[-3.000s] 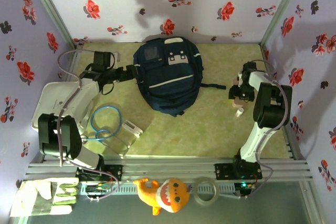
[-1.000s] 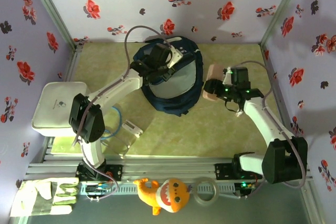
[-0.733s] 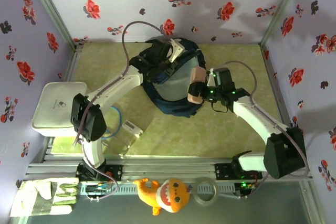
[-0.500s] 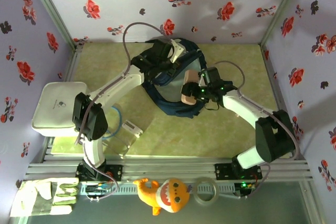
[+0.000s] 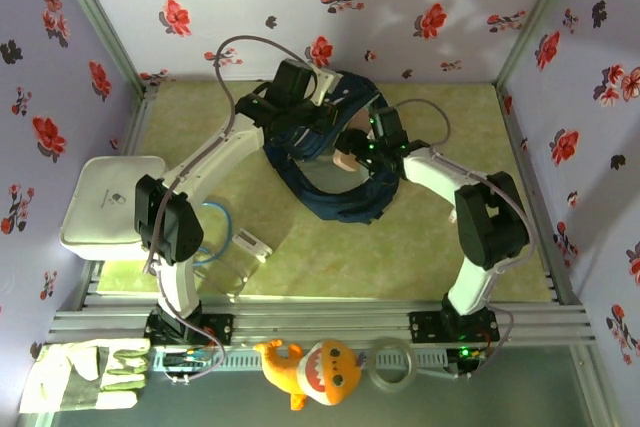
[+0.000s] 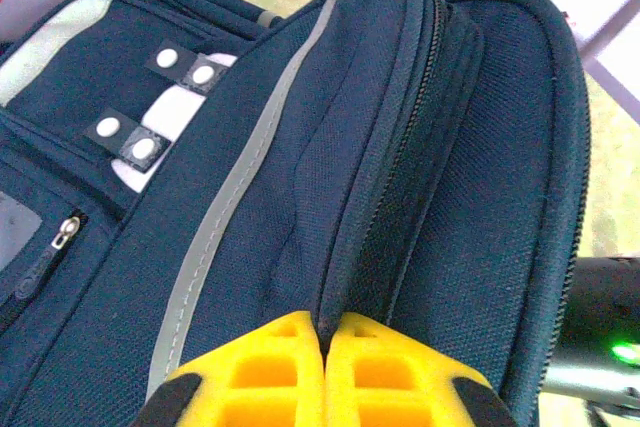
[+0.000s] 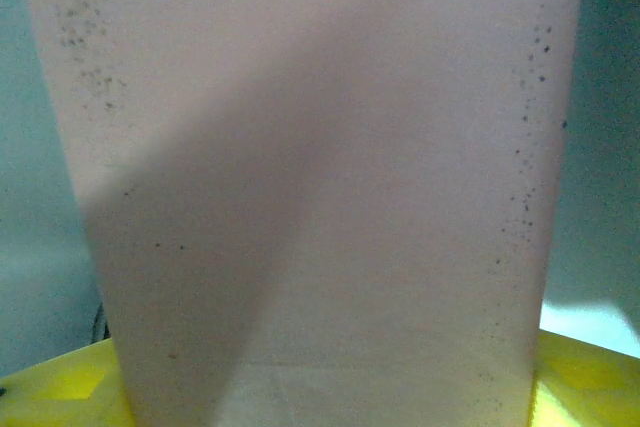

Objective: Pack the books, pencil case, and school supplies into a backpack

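At the table's far centre, the left gripper (image 6: pixel 325 332) pinches the backpack (image 5: pixel 340 202) shut-jawed at its zipper edge, while the right gripper (image 5: pixel 355 155) grips a pale pink block (image 7: pixel 320 177) at the bag's open mouth.

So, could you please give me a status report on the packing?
Left hand shut, pinching backpack at its zip edge. Right hand holding pale pink item at backpack's opening. No obstruction seen.

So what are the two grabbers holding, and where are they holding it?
The left gripper pinches the backpack by the fabric beside its zipper. The right gripper holds a pale pink case by its near end.
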`<state>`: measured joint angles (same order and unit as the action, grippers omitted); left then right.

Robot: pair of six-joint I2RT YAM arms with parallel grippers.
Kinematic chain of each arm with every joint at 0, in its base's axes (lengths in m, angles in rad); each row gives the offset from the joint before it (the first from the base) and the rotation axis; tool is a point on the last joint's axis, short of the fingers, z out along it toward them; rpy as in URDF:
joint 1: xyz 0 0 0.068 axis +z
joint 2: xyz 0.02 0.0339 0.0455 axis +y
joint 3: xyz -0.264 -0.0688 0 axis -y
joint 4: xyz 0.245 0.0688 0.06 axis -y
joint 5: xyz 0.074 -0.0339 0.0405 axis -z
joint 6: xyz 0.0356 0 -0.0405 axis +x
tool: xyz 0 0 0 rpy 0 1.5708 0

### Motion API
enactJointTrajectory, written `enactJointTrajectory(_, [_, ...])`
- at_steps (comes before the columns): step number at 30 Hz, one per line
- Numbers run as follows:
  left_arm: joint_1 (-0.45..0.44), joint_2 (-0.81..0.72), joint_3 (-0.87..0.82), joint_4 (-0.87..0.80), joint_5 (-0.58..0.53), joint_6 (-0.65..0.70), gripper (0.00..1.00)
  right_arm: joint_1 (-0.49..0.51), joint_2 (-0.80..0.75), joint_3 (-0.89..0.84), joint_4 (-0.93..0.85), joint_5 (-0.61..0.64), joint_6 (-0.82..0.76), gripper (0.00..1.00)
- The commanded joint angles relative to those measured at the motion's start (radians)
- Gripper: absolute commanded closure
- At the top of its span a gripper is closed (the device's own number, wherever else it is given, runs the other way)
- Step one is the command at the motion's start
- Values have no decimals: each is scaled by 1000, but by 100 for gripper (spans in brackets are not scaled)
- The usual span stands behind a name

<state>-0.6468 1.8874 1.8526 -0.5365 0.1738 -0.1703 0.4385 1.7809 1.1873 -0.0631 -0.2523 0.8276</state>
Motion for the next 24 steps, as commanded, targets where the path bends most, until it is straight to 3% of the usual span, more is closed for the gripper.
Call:
enactJointTrajectory(1, [10, -12, 86, 95, 82, -74, 100, -1, 64, 84, 104, 21, 46, 34])
enactJointTrajectory(4, [19, -4, 99, 100, 88, -100, 100, -1, 142, 148, 153, -10, 86, 31])
enactJointTrajectory(9, [39, -1, 106, 111, 91, -132, 100, -1, 191, 148, 320, -31, 167, 11])
enactJointTrajectory(11, [45, -2, 103, 112, 96, -137, 100, -1, 179, 131, 339, -33, 167, 8])
enactJointTrajectory(18, [51, 5, 89, 127, 118, -141, 100, 0, 137, 38, 367, -33, 182, 13])
enactJointTrajectory(24, [54, 9, 83, 138, 131, -148, 100, 7, 134, 6, 413, -33, 201, 34])
